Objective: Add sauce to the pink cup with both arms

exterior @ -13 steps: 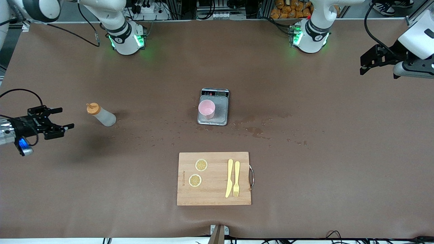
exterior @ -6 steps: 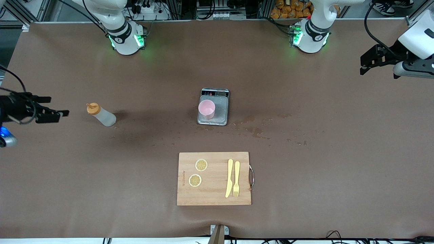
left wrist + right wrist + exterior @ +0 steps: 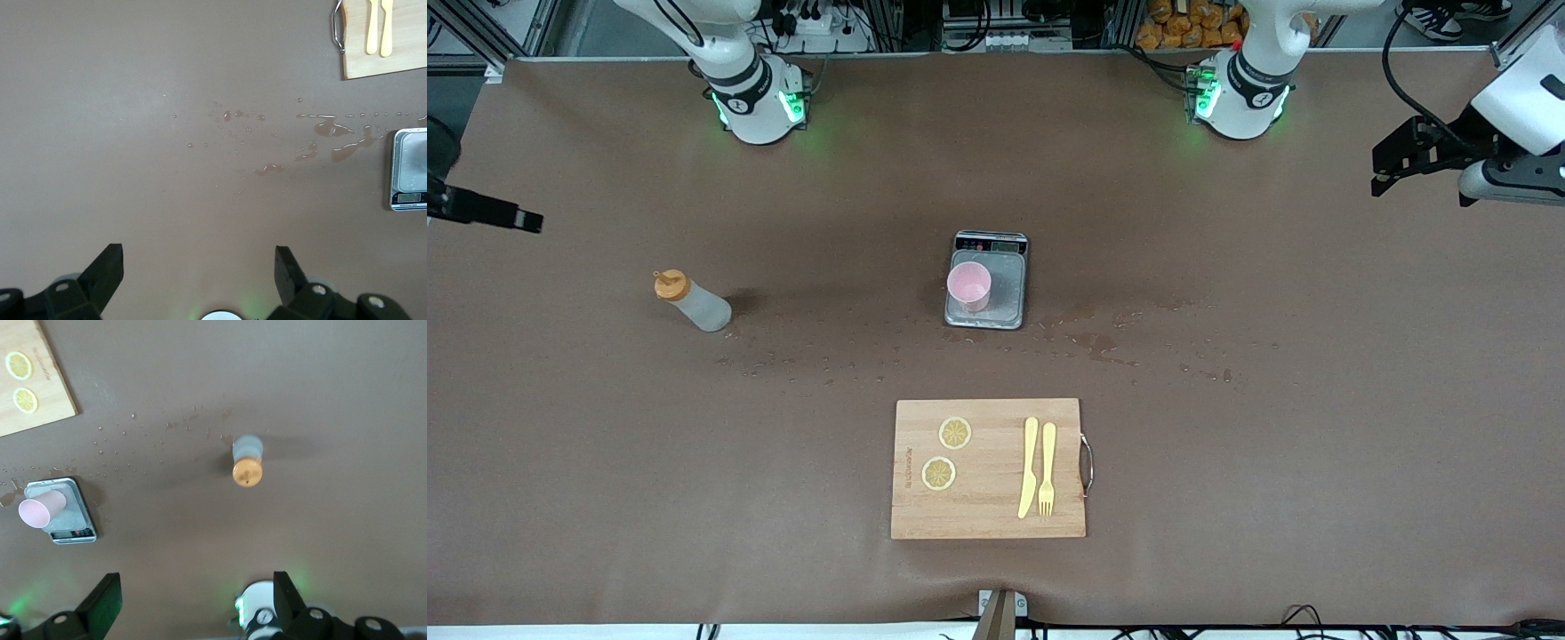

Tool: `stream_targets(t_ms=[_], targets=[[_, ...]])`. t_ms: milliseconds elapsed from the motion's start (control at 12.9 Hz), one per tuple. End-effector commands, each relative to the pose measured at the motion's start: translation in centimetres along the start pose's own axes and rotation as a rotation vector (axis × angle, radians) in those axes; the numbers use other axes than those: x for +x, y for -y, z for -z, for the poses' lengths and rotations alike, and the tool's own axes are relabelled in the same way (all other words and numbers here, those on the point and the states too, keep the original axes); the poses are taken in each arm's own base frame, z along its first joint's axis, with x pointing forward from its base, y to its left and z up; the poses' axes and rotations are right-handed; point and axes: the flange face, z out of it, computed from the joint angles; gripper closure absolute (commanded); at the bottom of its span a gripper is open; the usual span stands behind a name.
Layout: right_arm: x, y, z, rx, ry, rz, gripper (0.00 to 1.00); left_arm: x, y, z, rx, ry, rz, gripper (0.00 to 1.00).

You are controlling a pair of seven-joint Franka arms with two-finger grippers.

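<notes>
Here the right gripper (image 3: pixel 193 600) hangs high over the right arm's end of the surface (image 3: pixel 1227 427), its jaws spread wide and released, with nothing between them; in the front view only a dark tip of it shows at the edge (image 3: pixel 480 209). The left gripper (image 3: pixel 199 270) waits high over the left arm's end of the surface, its jaws likewise parted and empty; the front view shows it as a black bracket (image 3: pixel 1414 156) under the white wrist.

Under the right wrist view's span stands the sauce (image 3: pixel 691 300), a translucent squeeze bottle with an orange nozzle cap, upright on the surface toward the right arm's end and touched by neither gripper. The same bottle is seen from above in the right wrist view (image 3: pixel 247 459).

The pink cup (image 3: pixel 968 285) stands upright on a small grey kitchen scale (image 3: pixel 1005 302) near the middle of the surface, well apart from the sauce. It sits on the part of the scale plate toward the right arm's end.

Wet droplets and small puddles (image 3: pixel 1103 342) are scattered across the surface beside the scale and nearer to the front camera than it.

Nearer still lies a wooden cutting board (image 3: pixel 988 516) with a metal handle (image 3: pixel 1086 464). On it lie two lemon slices (image 3: pixel 955 433), a yellow knife (image 3: pixel 1029 467) and a yellow fork (image 3: pixel 1048 468), the knife and fork just beside each other.
</notes>
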Motion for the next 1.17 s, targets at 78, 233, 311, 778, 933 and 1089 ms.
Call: stream_targets(t_ms=[78, 233, 311, 778, 933, 1089], targets=[[-2.9, -0.2, -1.4, -0.049, -0.166, 0.128, 0.00, -0.1, 0.2, 0.4, 0.017, 0.005, -0.020, 0.00], [-3.0, 2.1, -1.5, -0.081, -0.186, 0.174, 0.00, -0.1, 0.1, 0.4, 0.015, 0.005, -0.019, 0.00], [-2.9, 3.4, -0.8, -0.129, -0.218, 0.199, 0.00, -0.1, 0.2, 0.4, 0.017, 0.003, -0.020, 0.00], [-1.2, 3.0, -0.2, -0.146, -0.274, 0.278, 0.00, -0.1, 0.2, 0.4, 0.017, 0.005, -0.019, 0.00], [-1.1, 3.1, -0.1, -0.157, -0.283, 0.300, 0.00, -0.1, 0.2, 0.4, 0.017, 0.005, -0.017, 0.00], [-0.9, 3.1, 0.1, -0.169, -0.300, 0.360, 0.00, -0.1, 0.2, 0.4, 0.017, 0.005, -0.020, 0.00]])
